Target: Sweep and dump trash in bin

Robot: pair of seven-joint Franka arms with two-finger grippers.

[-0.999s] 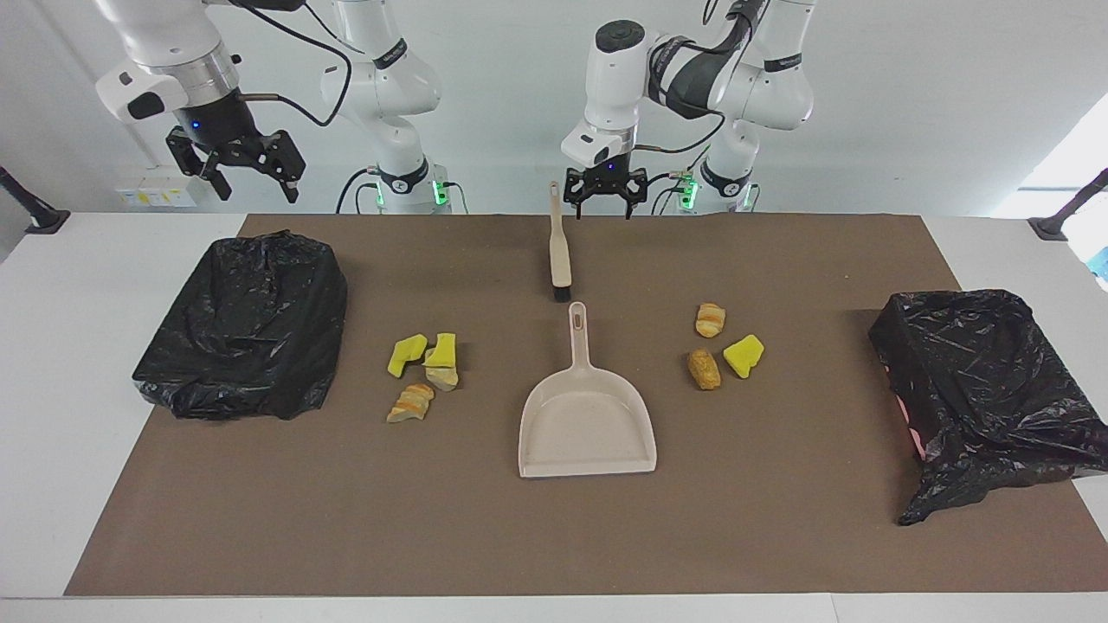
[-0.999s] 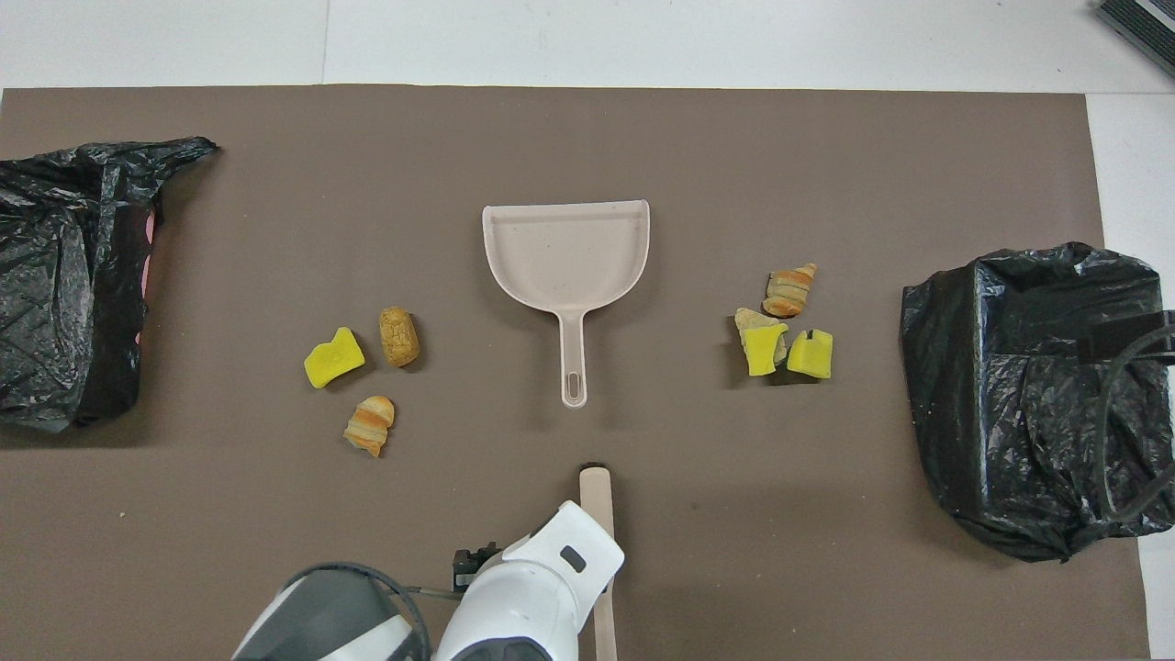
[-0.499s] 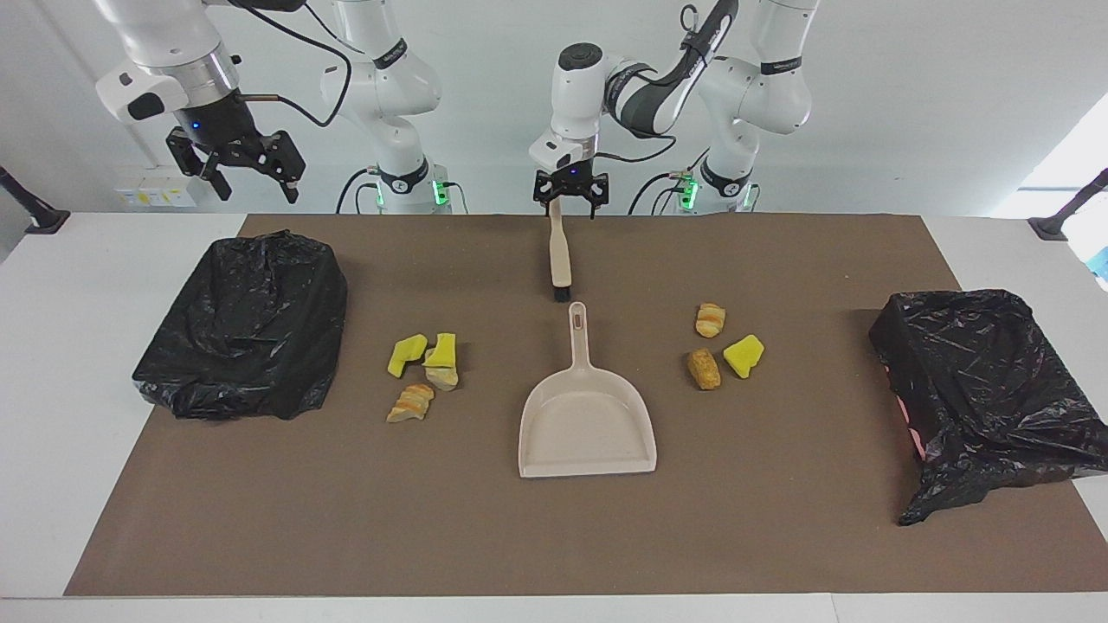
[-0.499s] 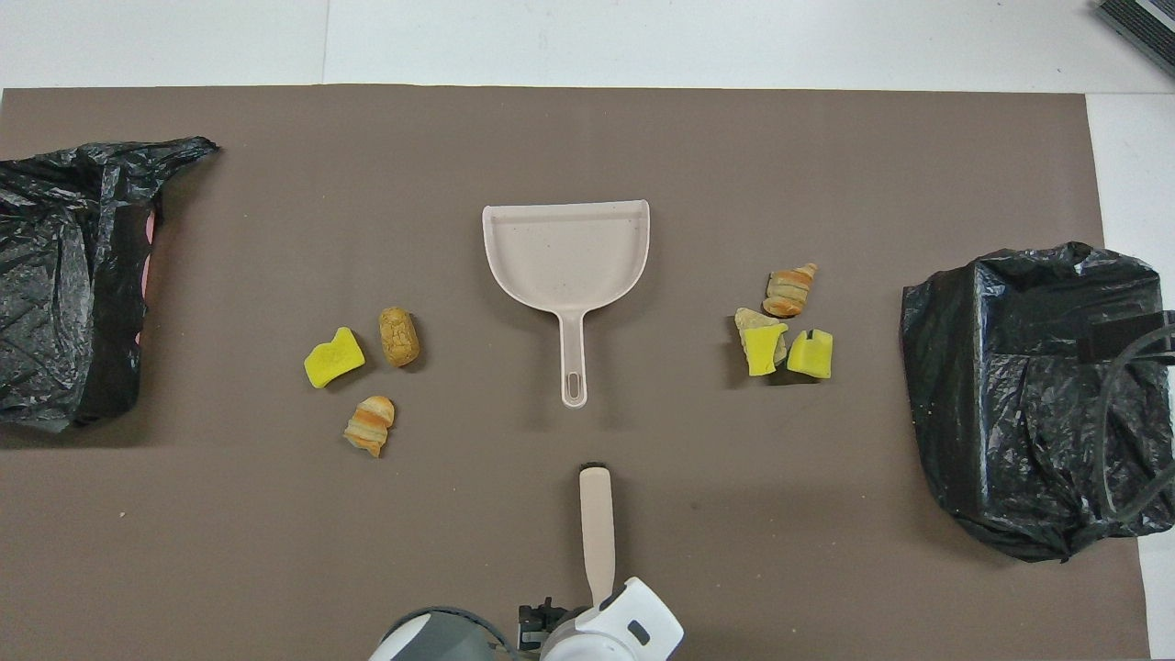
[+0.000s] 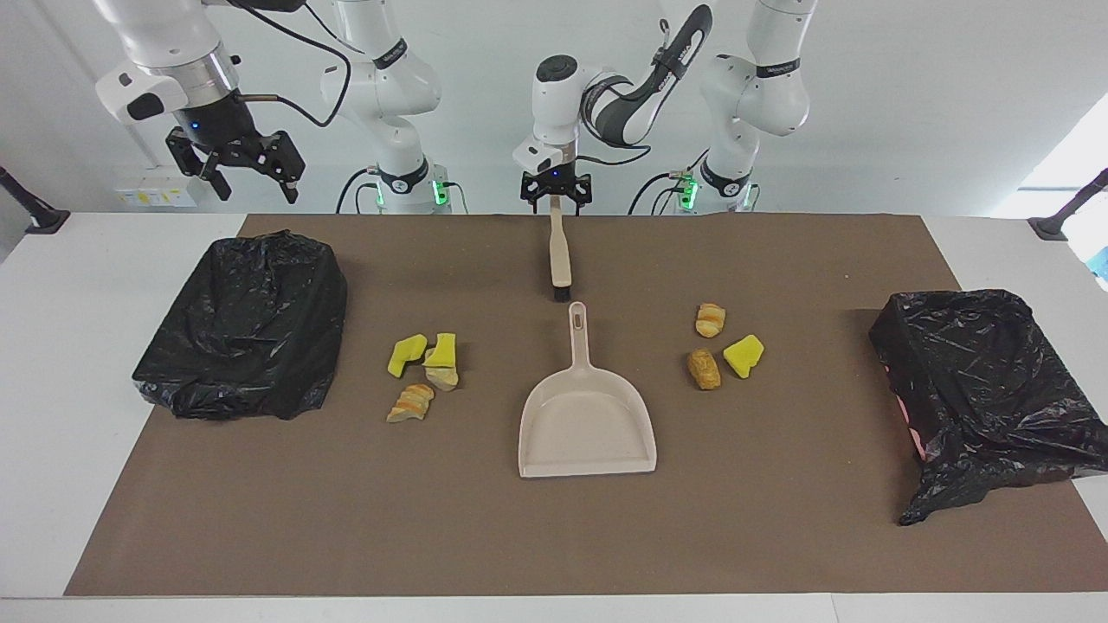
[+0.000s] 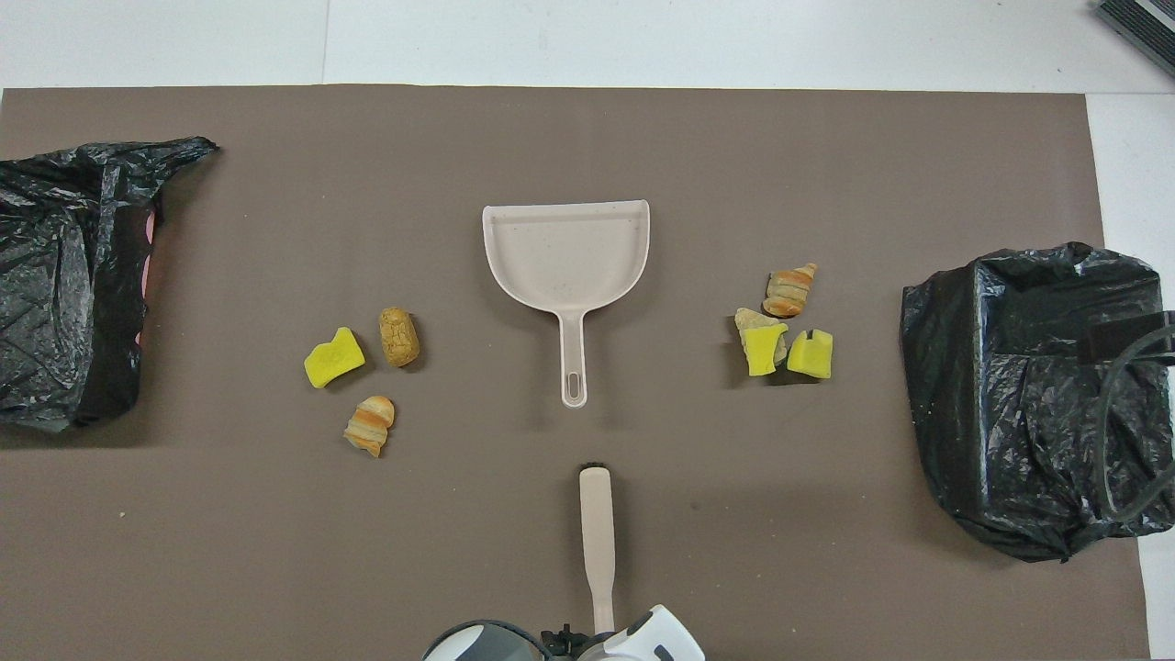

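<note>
Seven scraps of trash lie on the brown mat [image 5: 554, 536] in two groups. Four scraps [image 5: 426, 374] sit toward the right arm's end of the surface [image 5: 78, 346]; one tan lump there is partly covered by a yellow wedge. Three scraps [image 5: 725, 346] sit toward the left arm's end, each apart from the others.

Hidden or cut off:
- Left claw [image 5: 556, 201]: over the handle tip of the brush [image 5: 559, 251], fingers spread to either side of it. Whether they touch the handle cannot be told. In the overhead view only the wrist shows at the bottom edge, covering the handle end.
- Right claw [image 5: 251, 177]: raised over the black bin [image 5: 247, 324] at the right arm's end, fingers spread, holding nothing. The arm waits there. In the overhead view only a cable and dark block show over the bin.
- Second black bin [image 5: 987, 389]: at the left arm's end, cut off by the frame edge in the overhead view. Both bins' contents are hidden by crumpled liners.

Surroundings: the beige dustpan [image 5: 589, 415] lies between the two groups, handle toward the robots, just beside the brush head.
</note>
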